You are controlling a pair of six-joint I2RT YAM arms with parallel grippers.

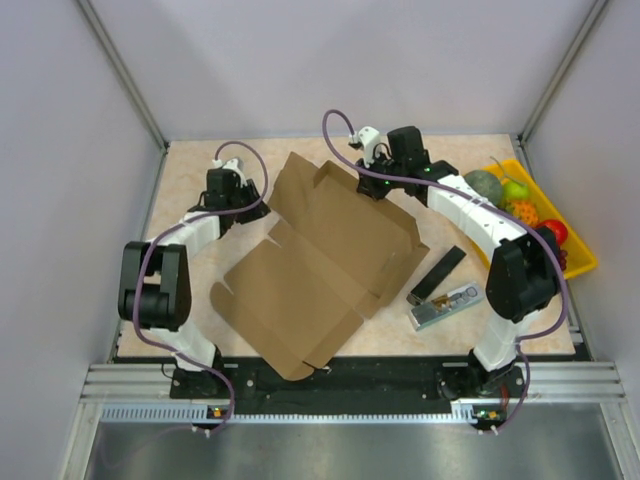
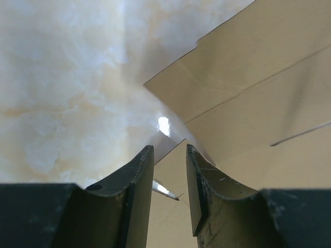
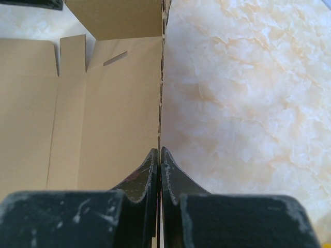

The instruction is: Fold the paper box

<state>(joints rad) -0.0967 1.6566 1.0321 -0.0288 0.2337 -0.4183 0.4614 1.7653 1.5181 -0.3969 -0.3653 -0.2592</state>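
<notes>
Right gripper [image 3: 159, 151] pinches paper box [image 1: 320, 262] wall — left gripper [image 2: 169, 150] (jaws parted) alongside.

1. Paper box [image 1: 318, 262]: plain brown cardboard, one large die-cut sheet with flaps, notches and creases.
2. Spread mostly open on the tabletop [image 1: 190, 170] at the centre of the top view, running diagonally from upper centre to lower centre.
3. Upper-left panel tilted up; narrow wall along the right edge folded upright.
4. In the right wrist view, fills the left half [image 3: 103, 119], with the wall edge-on down the middle.
5. In the left wrist view, pointed flap corners at right [image 2: 258, 77].
</notes>
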